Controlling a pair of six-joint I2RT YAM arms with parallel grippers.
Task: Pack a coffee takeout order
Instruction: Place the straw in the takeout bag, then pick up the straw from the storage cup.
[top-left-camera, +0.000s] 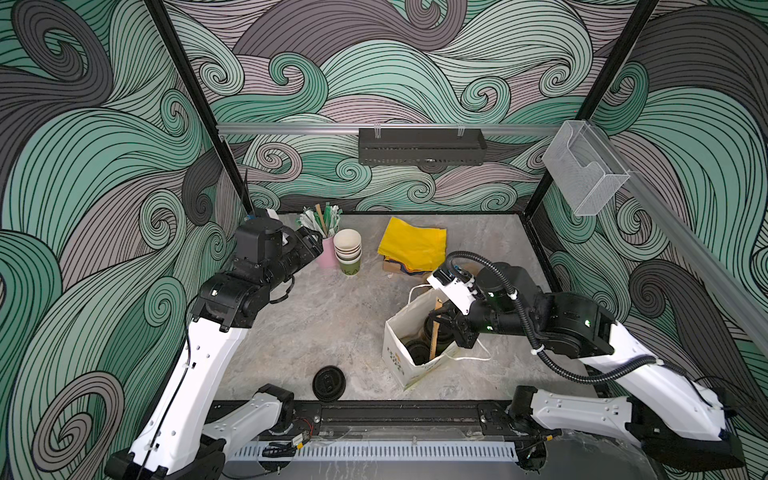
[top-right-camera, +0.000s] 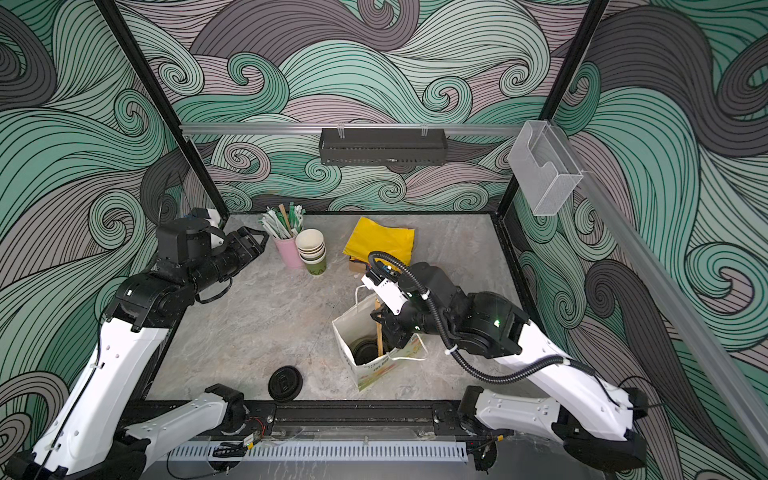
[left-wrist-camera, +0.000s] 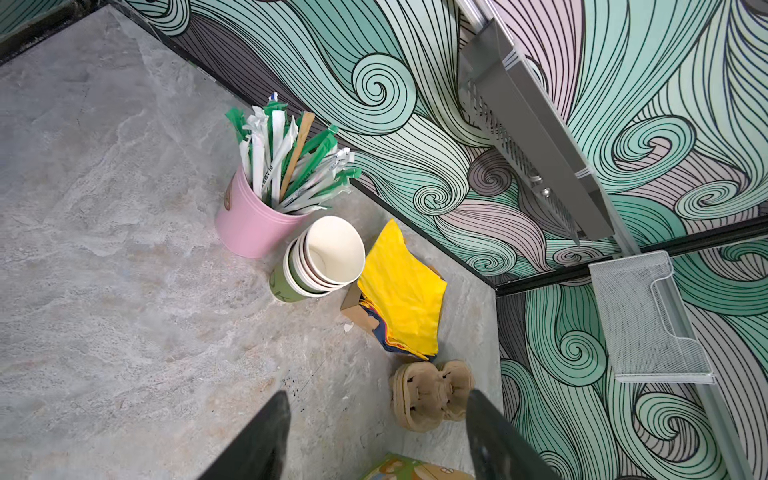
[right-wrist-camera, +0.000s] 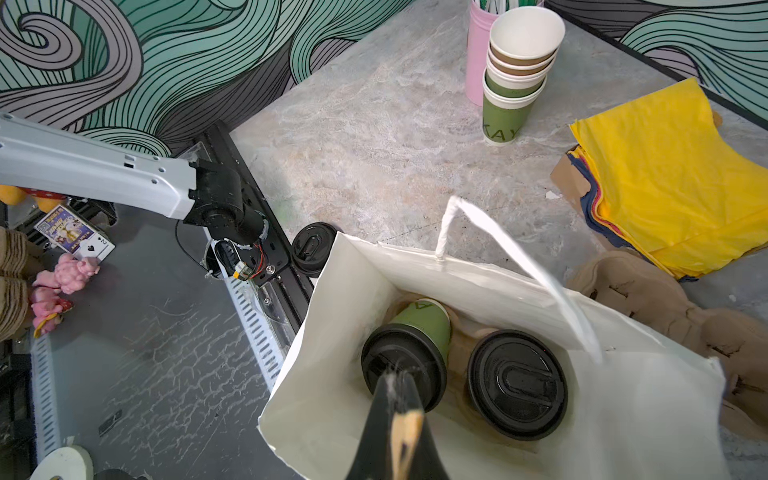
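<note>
A white paper bag (right-wrist-camera: 478, 266) at 4 o'clock on the bench (top-left-camera: 332, 324) is holding two black-lidded green cups (right-wrist-camera: 428, 324) in a brown pulp carrier (right-wrist-camera: 461, 345). The right pincer (right-wrist-camera: 395, 382) is pinching a flat wooden stirrer (top-left-camera: 434, 332) above them; the left pincer (left-wrist-camera: 378, 395) is hanging spread, empty.

Two lidded cups (right-wrist-camera: 517, 384) in bag (right-wrist-camera: 328, 332)

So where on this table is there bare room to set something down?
Largest bare patch: the middle of the table, bordered by the cup stack, left tool, loose lid and paper bag. A smaller strip lies between the napkins and the table's right edge. Crowded: around the bag, where the right tool holds a wooden stirrer.
</note>
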